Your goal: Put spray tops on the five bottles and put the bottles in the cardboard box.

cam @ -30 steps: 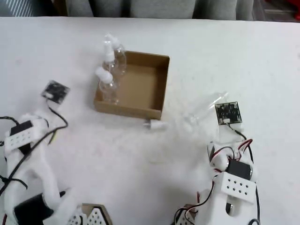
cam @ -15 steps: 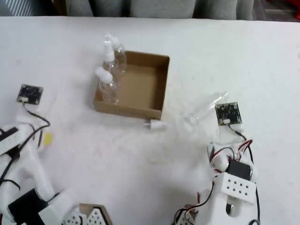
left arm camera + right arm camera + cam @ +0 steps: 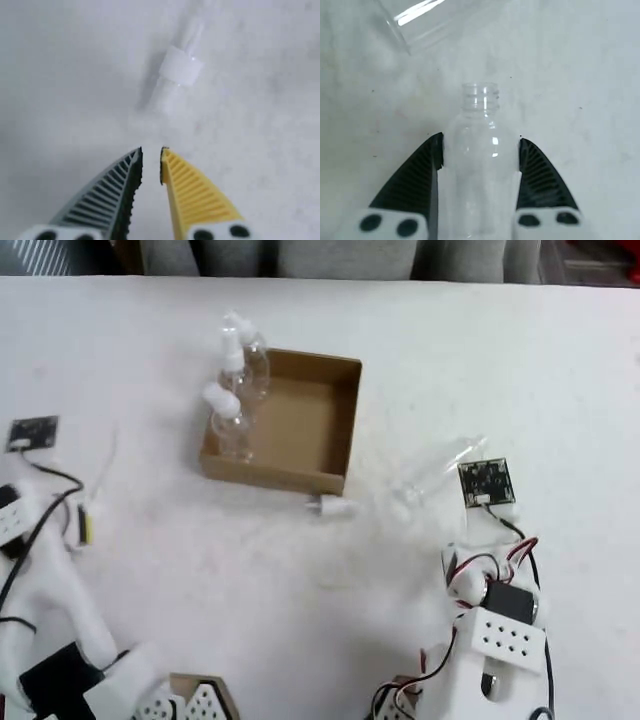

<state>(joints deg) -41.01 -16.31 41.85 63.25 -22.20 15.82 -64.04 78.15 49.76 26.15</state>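
Observation:
The cardboard box (image 3: 350, 430) sits mid-table, with capped bottles (image 3: 232, 415) standing along its left wall. A loose spray top (image 3: 330, 507) lies just in front of the box. In the right wrist view my right gripper (image 3: 480, 140) is shut on an uncapped clear bottle (image 3: 480, 112), black fingers (image 3: 415, 180) pressed to both its sides. Beyond it lies another clear bottle (image 3: 427, 15), seen on the table (image 3: 440, 465) in the high view. My left gripper (image 3: 151, 149) is shut and holds nothing, just short of a spray top (image 3: 181, 65) lying on the table.
The right arm (image 3: 497, 625) stands at the front right, and the left arm (image 3: 40, 540) is at the table's left edge. Chairs line the far side. Bare white table lies between the arms and in front of the box.
The left arm has swung leftward, away from the box, toward the table's left edge. The right arm and its bottle have stayed still.

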